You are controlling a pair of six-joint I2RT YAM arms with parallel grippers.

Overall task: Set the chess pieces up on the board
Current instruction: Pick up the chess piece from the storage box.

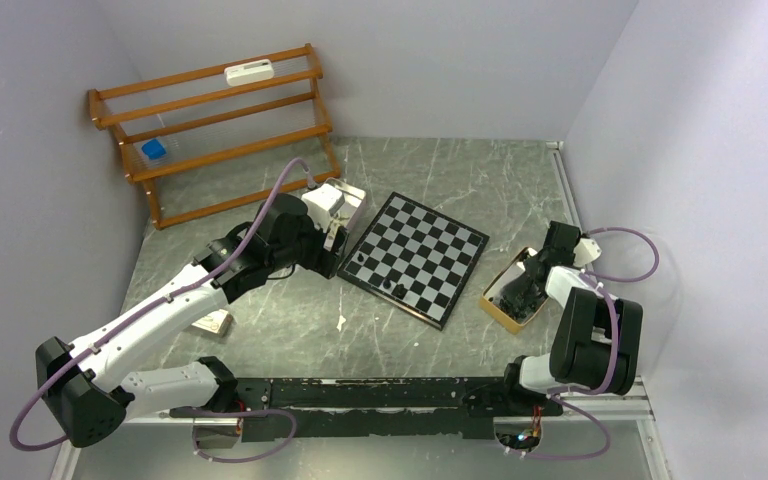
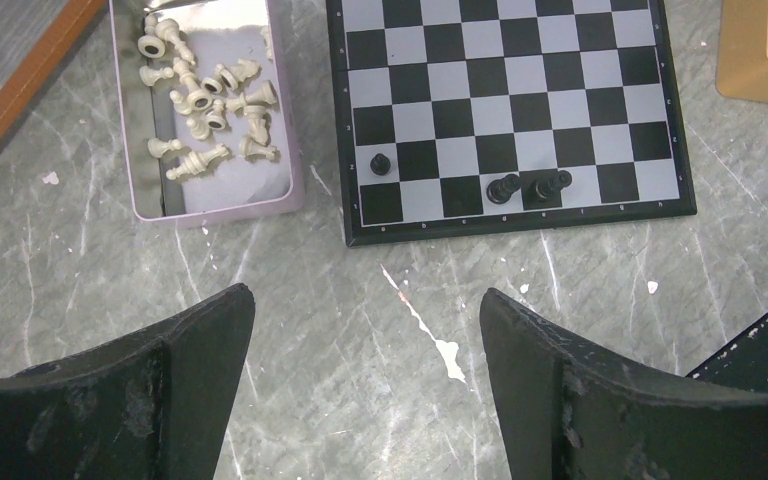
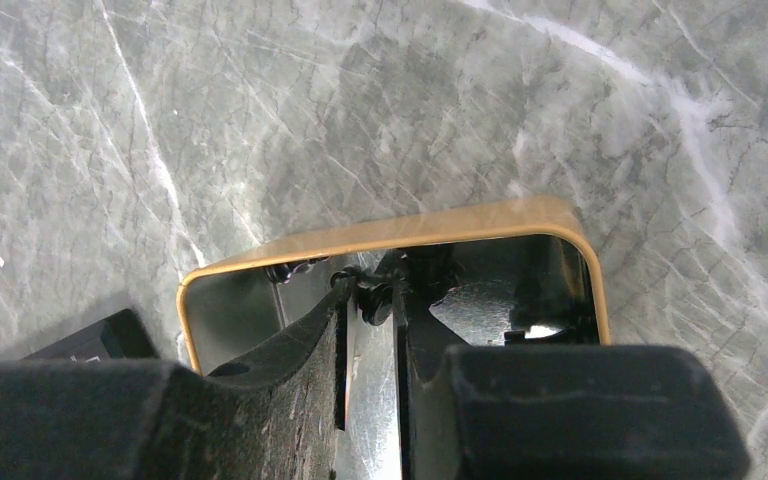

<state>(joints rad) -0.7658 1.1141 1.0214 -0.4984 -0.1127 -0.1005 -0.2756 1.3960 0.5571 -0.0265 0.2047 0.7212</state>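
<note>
Chess pieces (image 2: 503,188) are mostly unplaced: three black ones stand near the board's (image 2: 550,100) lower edge, the white set (image 2: 205,110) fills the pale tray (image 2: 220,211) at upper left, the left hand (image 2: 365,305) hangs spread, and the right hand (image 3: 370,312) is closing around a black piece (image 3: 374,297) inside the tan tray (image 3: 380,236).

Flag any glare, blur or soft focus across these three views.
Top external: even light, no glare; black pieces on the chessboard too small to identify. Left wrist: board sharp, glare at the far end of the tin, left pincer fingers soft. Right wrist: right pincer fingers blurred, bright reflection inside the tan tray.
</note>
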